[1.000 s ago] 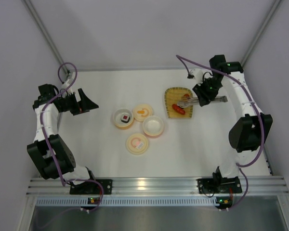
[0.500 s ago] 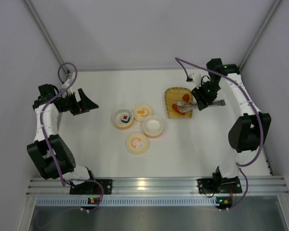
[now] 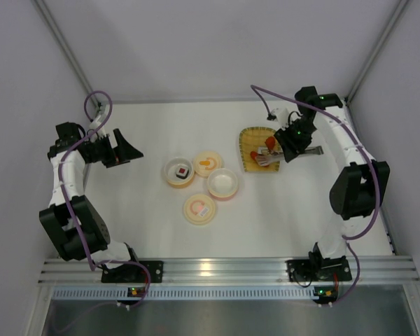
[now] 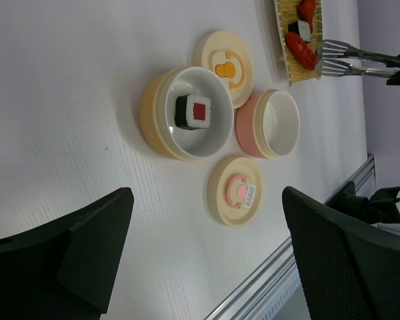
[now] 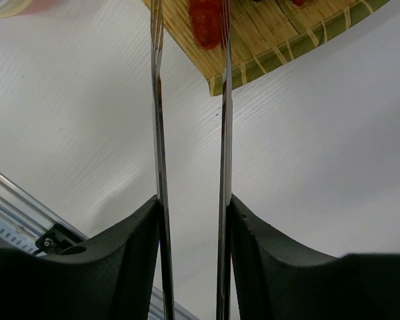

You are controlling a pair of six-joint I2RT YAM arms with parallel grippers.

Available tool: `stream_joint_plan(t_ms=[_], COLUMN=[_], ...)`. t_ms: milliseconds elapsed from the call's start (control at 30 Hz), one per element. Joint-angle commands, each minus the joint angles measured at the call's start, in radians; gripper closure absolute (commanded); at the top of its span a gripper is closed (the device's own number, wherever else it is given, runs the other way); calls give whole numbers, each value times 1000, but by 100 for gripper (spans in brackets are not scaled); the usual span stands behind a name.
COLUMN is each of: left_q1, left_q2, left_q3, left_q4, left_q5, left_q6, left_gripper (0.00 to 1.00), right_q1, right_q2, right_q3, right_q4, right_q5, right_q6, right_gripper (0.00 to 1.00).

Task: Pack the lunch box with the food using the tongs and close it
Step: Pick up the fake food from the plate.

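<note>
At the bottom of the right wrist frame the right hand (image 5: pixel 195 200) grips the tongs (image 5: pixel 158 133); between their arms, at the top edge, the sausage (image 5: pixel 205 23) lies on the tray (image 5: pixel 267 40); overhead, far left, the left hand (image 3: pixel 129 152) gapes open; mid-frame, a sushi roll (image 3: pixel 182 170) sits in a bowl (image 3: pixel 169 178).

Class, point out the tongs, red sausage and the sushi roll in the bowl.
tongs (image 4: pixel 333 67), left wrist view, lower tip.
red sausage (image 4: pixel 300 51), left wrist view, its middle.
sushi roll (image 4: pixel 200 110), left wrist view, red centre.
</note>
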Motion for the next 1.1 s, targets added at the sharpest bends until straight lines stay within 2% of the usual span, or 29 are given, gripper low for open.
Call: stream_joint_plan(t_ms=[0, 733, 833, 1067], left_q1=[3, 3, 3, 3], left_q2=[-5, -7, -8, -13], left_q3=[-8, -15, -15, -15], left_q4=[32, 38, 39, 39], left_q5=[33, 31, 30, 29], left_q6=[17, 15, 14, 12], left_gripper=[2, 2, 2, 2], right_q1=[34, 68, 74, 73], right_q2=[0, 12, 4, -46], right_q3=[18, -23, -40, -31], right_q4=[15, 92, 95, 69], right_q5=[13, 69, 56, 32], right_q6=[14, 70, 74, 70], right_gripper=[58, 59, 63, 82])
